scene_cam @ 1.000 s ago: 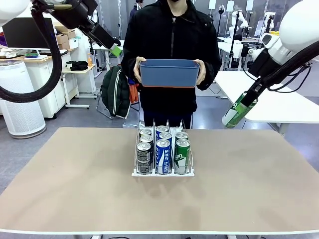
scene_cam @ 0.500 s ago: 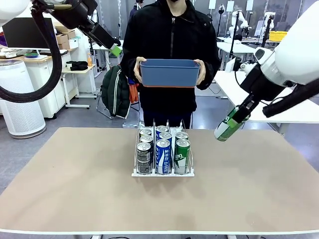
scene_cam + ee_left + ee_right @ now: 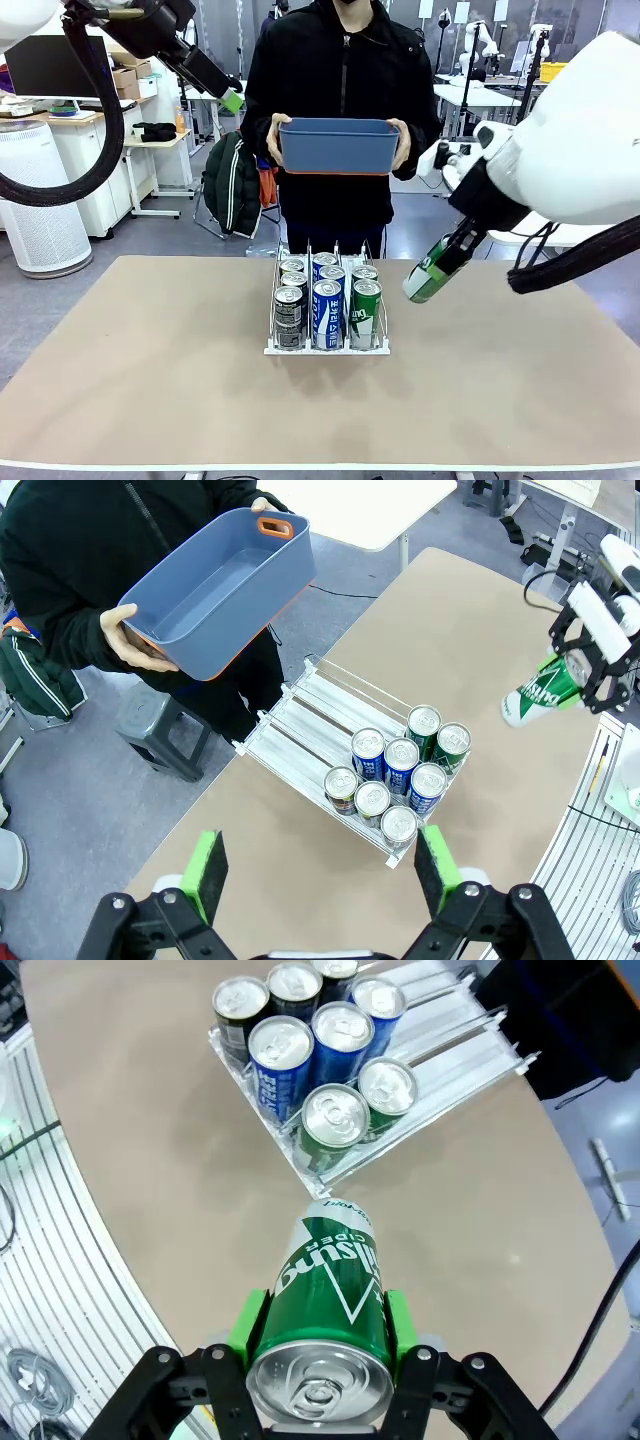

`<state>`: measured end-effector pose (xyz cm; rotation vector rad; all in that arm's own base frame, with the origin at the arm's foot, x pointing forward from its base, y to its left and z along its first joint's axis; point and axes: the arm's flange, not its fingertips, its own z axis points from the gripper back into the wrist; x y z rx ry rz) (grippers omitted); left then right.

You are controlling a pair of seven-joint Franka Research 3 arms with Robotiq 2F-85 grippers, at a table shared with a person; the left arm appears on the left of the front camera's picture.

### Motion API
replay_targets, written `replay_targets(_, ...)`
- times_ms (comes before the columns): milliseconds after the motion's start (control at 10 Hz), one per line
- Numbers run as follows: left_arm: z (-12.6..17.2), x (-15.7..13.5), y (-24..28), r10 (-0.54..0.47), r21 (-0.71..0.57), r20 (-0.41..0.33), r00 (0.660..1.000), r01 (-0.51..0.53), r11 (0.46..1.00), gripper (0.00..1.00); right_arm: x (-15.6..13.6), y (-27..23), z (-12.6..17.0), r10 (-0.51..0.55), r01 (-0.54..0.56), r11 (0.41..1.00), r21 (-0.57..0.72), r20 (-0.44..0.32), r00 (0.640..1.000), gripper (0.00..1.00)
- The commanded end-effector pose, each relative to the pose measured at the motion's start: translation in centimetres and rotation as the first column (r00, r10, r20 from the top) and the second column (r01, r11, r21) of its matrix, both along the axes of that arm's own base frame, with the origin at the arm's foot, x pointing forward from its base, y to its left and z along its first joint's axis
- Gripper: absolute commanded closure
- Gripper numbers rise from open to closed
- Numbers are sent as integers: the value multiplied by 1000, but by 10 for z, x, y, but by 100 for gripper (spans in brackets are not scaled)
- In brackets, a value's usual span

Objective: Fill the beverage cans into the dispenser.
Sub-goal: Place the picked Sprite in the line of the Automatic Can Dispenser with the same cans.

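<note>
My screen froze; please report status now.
Left gripper open, raised. Right gripper shut on green can, airborne right of dispenser. Eight cans loaded. Path clear.

Front cam sits high on the robot's side, looking down across the surface (image 3: 150, 380) at the person (image 3: 340, 110) holding a tub. Left wrist cam hangs high up, looking steeply down from far off. Right wrist cam is much closer, angled down. All three catch the dispenser (image 3: 327, 345) (image 3: 310, 755) (image 3: 440, 1070) mid-surface.
</note>
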<state>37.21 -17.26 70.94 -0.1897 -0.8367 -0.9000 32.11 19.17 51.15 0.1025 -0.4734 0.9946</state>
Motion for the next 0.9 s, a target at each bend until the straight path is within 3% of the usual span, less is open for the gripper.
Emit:
replay_targets(0, 0, 0, 1, 2, 2, 1, 1000, -2, 1000, 0, 9, 16, -11, -21, 21, 1000, -7, -15, 1000, 42)
replay_targets(300, 0, 0, 1, 2, 2, 1, 1000, -2, 1000, 0, 14, 35, -30, 6, -7, 1000, -9, -124, 992, 42)
replay_targets(800, 0, 0, 1, 2, 2, 1, 1000, -2, 1000, 0, 24, 58, -51, 33, -31, 999, 12, -179, 983, 42)
